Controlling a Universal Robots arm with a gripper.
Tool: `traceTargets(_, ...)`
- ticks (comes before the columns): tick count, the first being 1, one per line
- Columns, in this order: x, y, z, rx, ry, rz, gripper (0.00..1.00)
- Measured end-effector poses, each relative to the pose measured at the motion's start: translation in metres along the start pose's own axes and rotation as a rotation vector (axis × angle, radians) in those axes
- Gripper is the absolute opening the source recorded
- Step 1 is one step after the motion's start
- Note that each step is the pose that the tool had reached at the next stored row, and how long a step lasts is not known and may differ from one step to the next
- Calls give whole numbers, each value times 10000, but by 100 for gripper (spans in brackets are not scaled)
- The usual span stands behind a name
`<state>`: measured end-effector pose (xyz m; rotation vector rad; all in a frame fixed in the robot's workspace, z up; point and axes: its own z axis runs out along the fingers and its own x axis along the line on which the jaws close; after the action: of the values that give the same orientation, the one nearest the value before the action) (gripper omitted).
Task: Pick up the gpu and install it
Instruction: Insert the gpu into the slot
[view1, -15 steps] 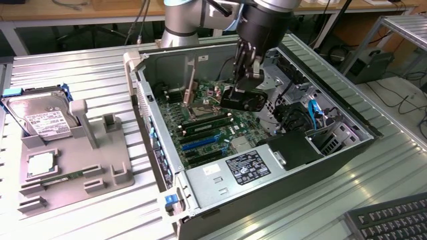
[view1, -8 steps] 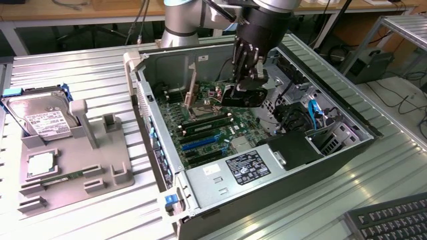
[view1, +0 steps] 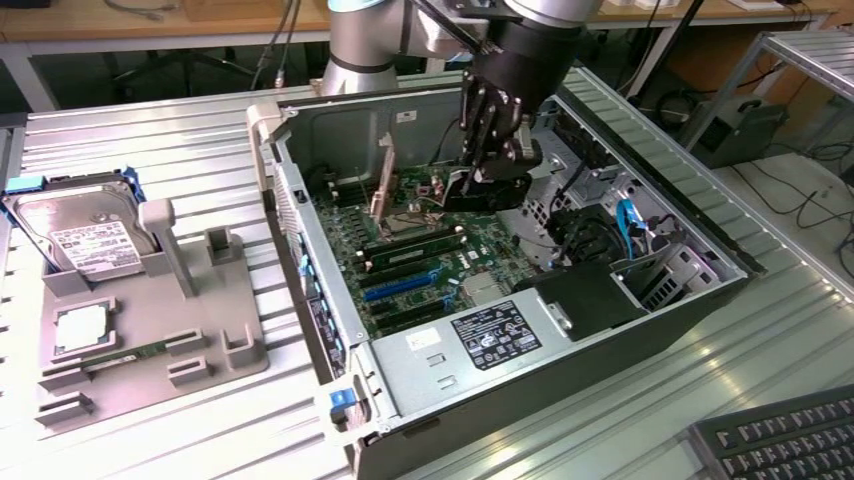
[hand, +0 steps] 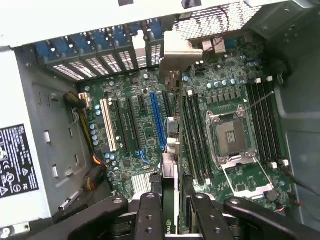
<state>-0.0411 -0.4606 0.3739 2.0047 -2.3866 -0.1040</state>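
- While the arm reaches down into the open computer case (view1: 287, 130), the far side of the exterior view's left, well apart from the claw (view1: 487, 190), has a grey holder tray (view1: 200, 340) on the ribbed metal table (view1: 160, 140)
- A silver hard drive (view1: 87, 245) with a white label stands in that tray, and a narrow green memory stick (view1: 127, 355) lies in it further from the claw
- Just to the exterior view's left of the claw, the gpu (view1: 386, 180) stands on edge above the motherboard (view1: 427, 270), its silvery-tan bracket hanging upright at the end away from the claw
- In the wrist view the claw (hand: 172, 202) pinches the gpu (hand: 170, 192): one black finger (hand: 150, 215) sits on each side of the thin card, which shows edge-on and runs away from the claw to its bracket (hand: 176, 50) near the rear slot covers (hand: 95, 57)
- Under the card and beside the claw lie a blue expansion slot (hand: 157, 117) on one side and the open processor socket (hand: 230, 135) on the other; whether the card's edge touches any slot cannot be told
- To the exterior view's right of the claw, inside the case, are black cable bundles and a blue cable (view1: 623, 225)
- Nearer the camera than the claw sits the power supply (view1: 487, 335) with its black label
- Well apart from the claw, at the exterior view's lower right, lies a dark keyboard (view1: 781, 440)
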Motion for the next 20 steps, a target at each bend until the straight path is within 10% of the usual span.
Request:
traceTargets(9,40,193,148,-28,-49,-729,26)
traceTargets(20,142,226,325,-46,-24,-1249,26)
